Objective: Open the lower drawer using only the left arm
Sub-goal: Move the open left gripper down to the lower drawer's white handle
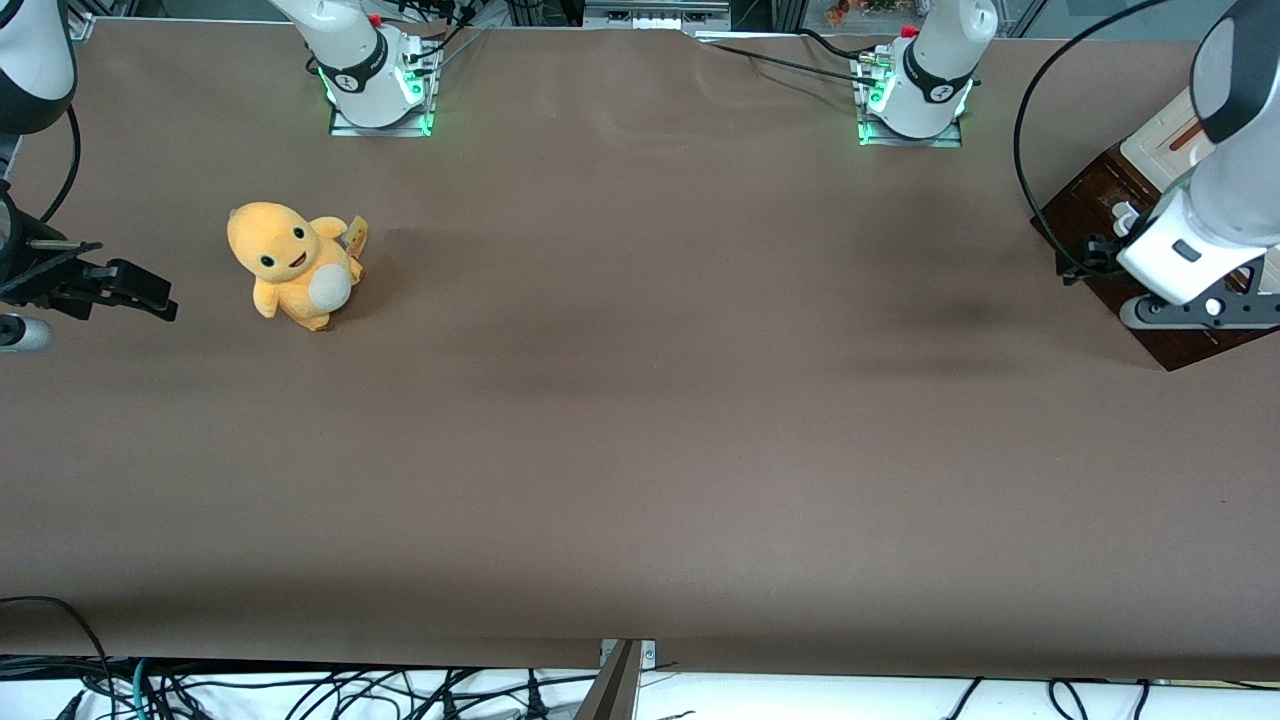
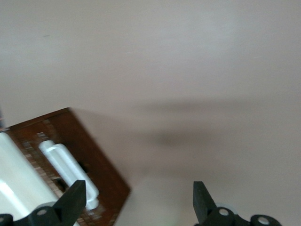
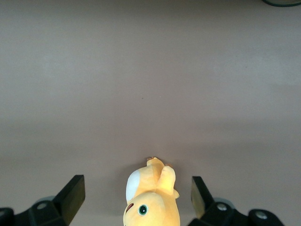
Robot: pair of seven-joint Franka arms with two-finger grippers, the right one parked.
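Clearly rigid wood, the lower drawer (image 2: 101,165) at the working arm's end of the table should slide stiffly; its white bar handle (image 2: 68,172) is the hold, with the gripper (image 2: 136,200) spread open just above.

Gripper (image 2: 137,203) above lower drawer (image 2: 89,155); plush toy (image 1: 293,263) toward parked arm's end.

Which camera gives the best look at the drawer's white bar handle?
The left wrist view: the white bar handle shows close up on the dark drawer front, with the open gripper just above it. The front view has the left arm covering most of it. The right wrist view doesn't show it.
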